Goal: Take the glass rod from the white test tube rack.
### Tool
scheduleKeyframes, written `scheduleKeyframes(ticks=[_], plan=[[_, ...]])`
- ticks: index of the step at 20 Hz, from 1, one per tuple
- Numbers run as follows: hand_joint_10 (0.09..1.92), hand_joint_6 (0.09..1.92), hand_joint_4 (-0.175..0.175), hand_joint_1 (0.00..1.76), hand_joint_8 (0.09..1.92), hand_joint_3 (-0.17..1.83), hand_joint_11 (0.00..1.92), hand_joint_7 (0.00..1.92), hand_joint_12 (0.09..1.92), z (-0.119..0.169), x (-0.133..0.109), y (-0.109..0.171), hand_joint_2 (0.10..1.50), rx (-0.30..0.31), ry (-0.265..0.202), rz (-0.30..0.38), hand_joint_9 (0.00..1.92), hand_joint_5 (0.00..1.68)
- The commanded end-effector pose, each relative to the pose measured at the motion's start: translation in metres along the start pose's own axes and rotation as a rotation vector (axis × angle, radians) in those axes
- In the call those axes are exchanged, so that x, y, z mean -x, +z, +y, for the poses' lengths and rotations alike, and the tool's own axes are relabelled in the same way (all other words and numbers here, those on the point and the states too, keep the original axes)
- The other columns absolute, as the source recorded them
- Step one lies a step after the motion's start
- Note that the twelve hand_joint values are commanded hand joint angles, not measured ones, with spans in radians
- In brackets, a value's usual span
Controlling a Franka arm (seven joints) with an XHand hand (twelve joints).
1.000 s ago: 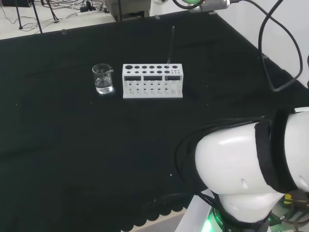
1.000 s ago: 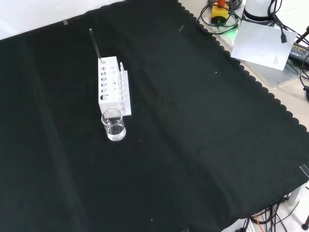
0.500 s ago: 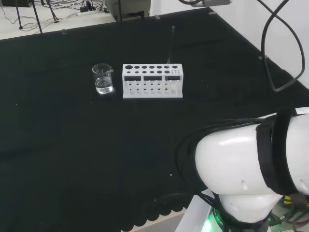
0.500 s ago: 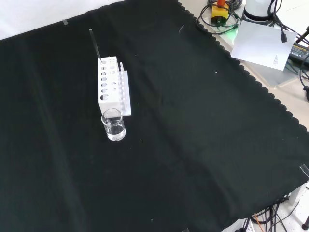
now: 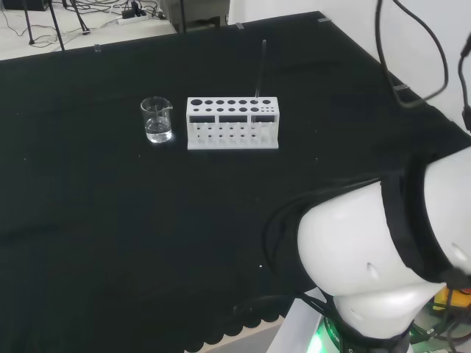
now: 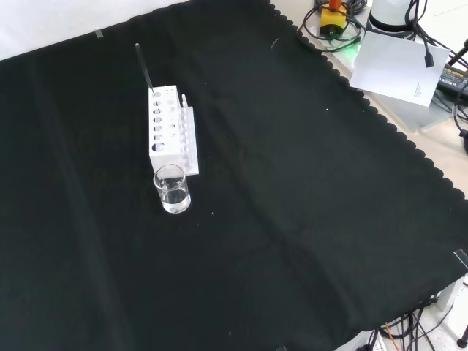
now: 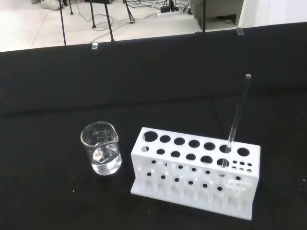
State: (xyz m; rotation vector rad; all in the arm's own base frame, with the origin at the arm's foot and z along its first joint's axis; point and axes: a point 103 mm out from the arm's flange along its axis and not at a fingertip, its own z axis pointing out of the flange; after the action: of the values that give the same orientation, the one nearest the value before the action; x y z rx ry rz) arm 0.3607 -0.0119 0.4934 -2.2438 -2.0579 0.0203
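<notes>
I can't tell how the robot hand is set right now, whether spread or curled, so I go by what its wrist camera looks at. That camera looks down across the surface at the rack from the long perforated side, so I judge the robot hand is well apart from it, up and back, with nothing held.

Working outward: first thing in front of me is the white test tube rack (image 7: pixel 195 171), standing square on the black cloth (image 6: pixel 307 219). The glass rod (image 7: pixel 237 115) stands in one of the big holes in the back row, near the end with the cluster of small holes. It rises well clear of the rack top and leans a touch, its upper tip tilted away from the beaker end. In the head view the glass rod (image 5: pixel 260 70) sits toward the right end of the white test tube rack (image 5: pixel 232 123); in the front view the glass rod (image 6: pixel 144 67) is at the far end of the white test tube rack (image 6: pixel 170 130), leaning up and left.

Here's what matters for me: the rod's long axis is close to vertical, and the free length is all above the rack. So I reckon the robot hand has to travel forward and down to the upper part of the rod, close on it from the side, then lift along the lean.

Beyond that, a small glass beaker (image 7: pixel 100 148) with a little clear liquid stands just beside the opposite end of the rack, apart from it. It's clear of my line in.
</notes>
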Motion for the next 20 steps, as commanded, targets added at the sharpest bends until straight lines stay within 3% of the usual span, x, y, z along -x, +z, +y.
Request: scheduleKeyframes(ticks=[1, 12, 20], plan=[[0.84, 0.09, -0.12, 0.58, 0.68, 0.53, 0.0, 0.0, 1.29, 0.055, 0.025, -0.002, 0.91, -0.03, 0.018, 0.044, 0.1, 0.05], [0.85, 0.09, -0.134, 0.57, 0.8, 0.53, 0.0, 0.01, 1.3, 0.121, 0.053, 0.02, 0.95, -0.051, 0.015, 0.027, 0.12, 0.12], [0.85, 0.09, -0.14, 0.57, 0.82, 0.53, 0.0, 0.03, 1.3, 0.153, 0.077, 0.042, 0.96, -0.081, 0.023, 0.009, 0.15, 0.13]])
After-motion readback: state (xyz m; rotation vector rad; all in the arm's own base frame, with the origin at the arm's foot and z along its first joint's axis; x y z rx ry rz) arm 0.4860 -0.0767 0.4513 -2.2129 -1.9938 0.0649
